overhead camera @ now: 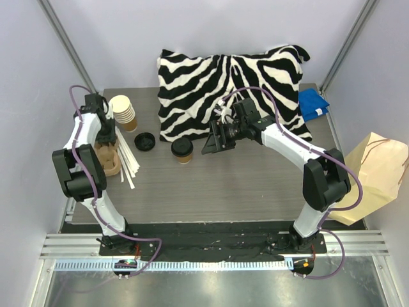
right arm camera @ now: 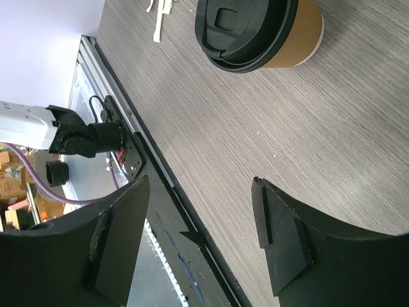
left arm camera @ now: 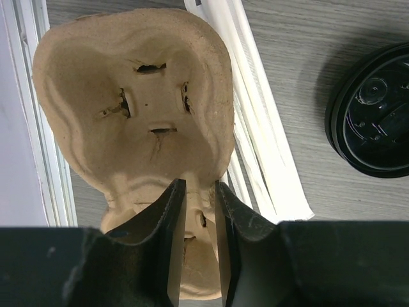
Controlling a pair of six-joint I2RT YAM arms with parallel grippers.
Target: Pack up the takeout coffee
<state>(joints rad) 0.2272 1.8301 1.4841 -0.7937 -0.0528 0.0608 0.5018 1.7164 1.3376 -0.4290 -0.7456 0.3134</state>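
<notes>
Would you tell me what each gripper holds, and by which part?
The open right gripper holds nothing. The left gripper is at the carrier's narrow middle; grip unclear.

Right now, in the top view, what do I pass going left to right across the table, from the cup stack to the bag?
stack of unlidded cups → loose black lid → lidded coffee cup → right gripper → blue cloth → paper bag

Your right gripper (right arm camera: 198, 188): jaws spread wide, nothing between them.
Takeout coffee (right arm camera: 268, 32): kraft cup, black lid on, standing on your grey wood-grain table (right arm camera: 332, 134), well apart from the fingers.
Pale strips (right arm camera: 160, 13): top edge.
Purple cable (right arm camera: 45, 185): beyond the table's edge.
</notes>
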